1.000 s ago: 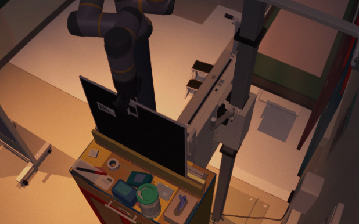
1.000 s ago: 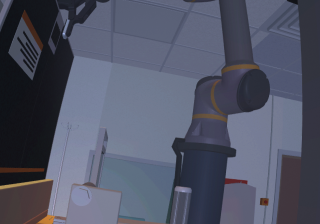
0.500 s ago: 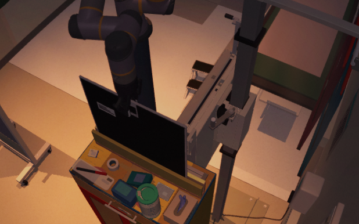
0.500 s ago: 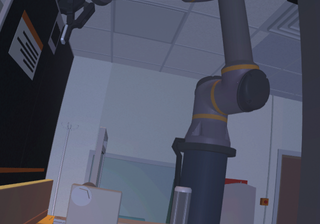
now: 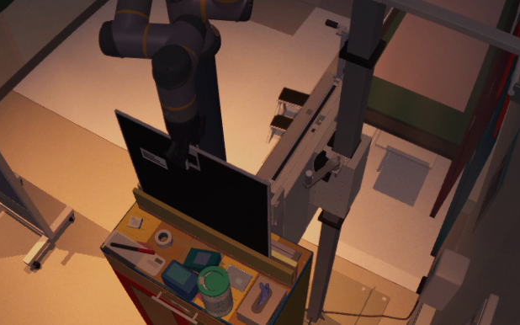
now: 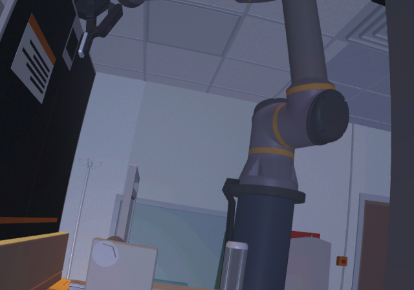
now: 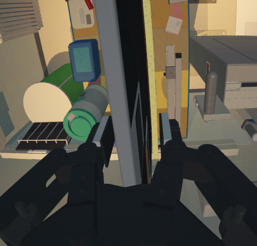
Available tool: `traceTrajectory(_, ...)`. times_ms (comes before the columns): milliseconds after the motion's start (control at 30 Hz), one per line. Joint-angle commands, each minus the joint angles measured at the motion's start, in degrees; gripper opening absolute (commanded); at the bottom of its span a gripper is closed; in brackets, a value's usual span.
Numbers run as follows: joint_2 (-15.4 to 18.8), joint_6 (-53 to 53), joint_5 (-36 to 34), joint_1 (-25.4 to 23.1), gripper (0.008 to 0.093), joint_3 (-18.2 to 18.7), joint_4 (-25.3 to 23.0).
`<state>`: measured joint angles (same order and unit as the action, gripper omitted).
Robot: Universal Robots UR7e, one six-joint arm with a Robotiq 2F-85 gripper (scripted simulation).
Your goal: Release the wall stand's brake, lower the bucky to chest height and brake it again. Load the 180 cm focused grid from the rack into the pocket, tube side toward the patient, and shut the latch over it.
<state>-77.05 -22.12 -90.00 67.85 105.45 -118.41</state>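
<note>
My gripper (image 5: 180, 162) (image 7: 134, 127) points down over the top edge of the black focused grid (image 5: 198, 189) (image 6: 36, 113), open and holding nothing, with a finger on either side of the plate's upper rim. The grid stands upright in the yellow-green rack (image 5: 219, 242) along the back of the cart, its labelled face (image 6: 33, 59) toward the cart's front. To the right, the wall stand's column (image 5: 352, 109) carries the grey bucky (image 5: 308, 139), with its brake lever (image 5: 322, 170) at the near end. The pocket and latch are hard to make out.
The cart top (image 5: 198, 261) holds a green-lidded jar (image 5: 214, 288), a blue box (image 5: 179, 278), a tape roll (image 5: 163, 238), a red pen (image 5: 133, 248) and a tissue box (image 5: 261, 299). A mobile stand (image 5: 9, 198) is at the left, two stools (image 5: 287, 109) stand behind.
</note>
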Motion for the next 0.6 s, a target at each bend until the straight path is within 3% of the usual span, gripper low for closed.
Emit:
traceTrajectory(0,0.0,0.0,0.0,0.0,0.0450,0.0,0.0)
traceTrajectory(567,0.0,0.0,0.0,0.0,0.0130,0.0,0.0)
